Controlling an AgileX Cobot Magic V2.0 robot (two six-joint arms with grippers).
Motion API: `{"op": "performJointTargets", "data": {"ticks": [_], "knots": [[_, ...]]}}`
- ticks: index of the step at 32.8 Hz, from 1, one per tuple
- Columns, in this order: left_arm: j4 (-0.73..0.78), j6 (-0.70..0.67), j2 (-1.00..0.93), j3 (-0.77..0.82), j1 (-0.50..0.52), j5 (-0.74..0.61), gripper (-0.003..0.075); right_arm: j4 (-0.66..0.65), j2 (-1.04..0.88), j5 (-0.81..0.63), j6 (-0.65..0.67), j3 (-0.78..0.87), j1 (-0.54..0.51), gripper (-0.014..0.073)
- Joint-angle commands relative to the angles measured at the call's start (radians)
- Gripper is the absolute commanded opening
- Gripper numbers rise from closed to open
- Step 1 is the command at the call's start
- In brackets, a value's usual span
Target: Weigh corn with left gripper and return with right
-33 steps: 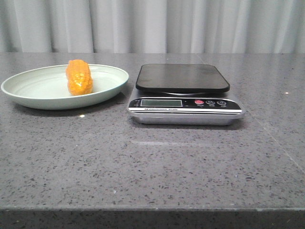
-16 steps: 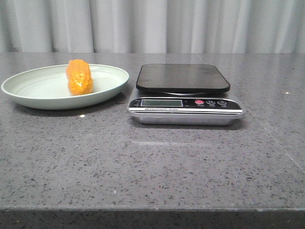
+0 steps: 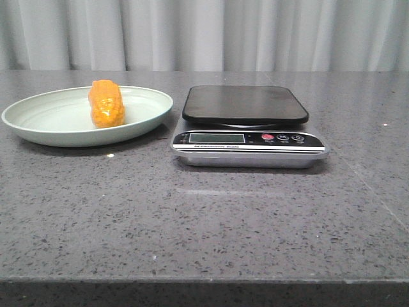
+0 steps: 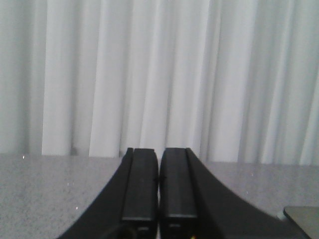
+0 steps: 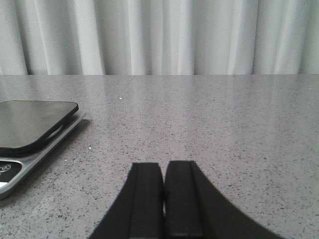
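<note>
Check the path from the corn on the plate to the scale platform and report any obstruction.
Nothing visible blocks it. The corn lies on the pale green plate, and the scale sits just right of the plate with its black platform bare. Only the plate's low rim lies between them.

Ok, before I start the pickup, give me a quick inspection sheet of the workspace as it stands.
Surface: grey speckled stone table, flat.
Corn: orange corn lying in the pale green plate at back-left, untouched.
Scale: digital scale right of the plate and apart from it; black platform bare; display too small to read.
Clutter: nothing seen.
Left gripper: left gripper shut, holding nothing, above the table facing the curtain.
Right gripper: right gripper shut, holding nothing, low over the table beside the scale.
Cables: nothing seen.
Surroundings: white pleated curtain behind the table.
</note>
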Motion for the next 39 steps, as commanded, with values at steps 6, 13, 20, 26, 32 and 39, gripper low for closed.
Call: {"op": "performJointTargets", "data": {"ticks": [6, 13, 20, 26, 32, 39], "knots": [[-0.031, -0.011, 0.129, -0.129, -0.005, 0.046, 0.0134, -0.007, -0.018, -0.088, -0.002, -0.007, -0.004, 0.0165], [-0.058, -0.011, 0.166, -0.133, -0.005, 0.052, 0.0150, -0.007, -0.018, -0.088, -0.002, -0.007, -0.004, 0.0165], [-0.058, -0.011, 0.233, -0.148, -0.061, 0.063, 0.0475, -0.007, -0.018, -0.088, -0.002, -0.007, -0.004, 0.0165], [-0.060, -0.011, 0.360, -0.219, -0.093, 0.076, 0.0578, -0.007, -0.018, -0.088, -0.002, -0.007, -0.004, 0.0165], [-0.123, -0.011, 0.543, -0.312, -0.102, 0.078, 0.0578, -0.007, -0.018, -0.088, -0.002, -0.007, -0.004, 0.0165], [-0.106, 0.004, 0.803, -0.461, -0.219, 0.147, 0.0578, -0.007, -0.018, -0.088, -0.002, -0.007, -0.004, 0.0165]]}}
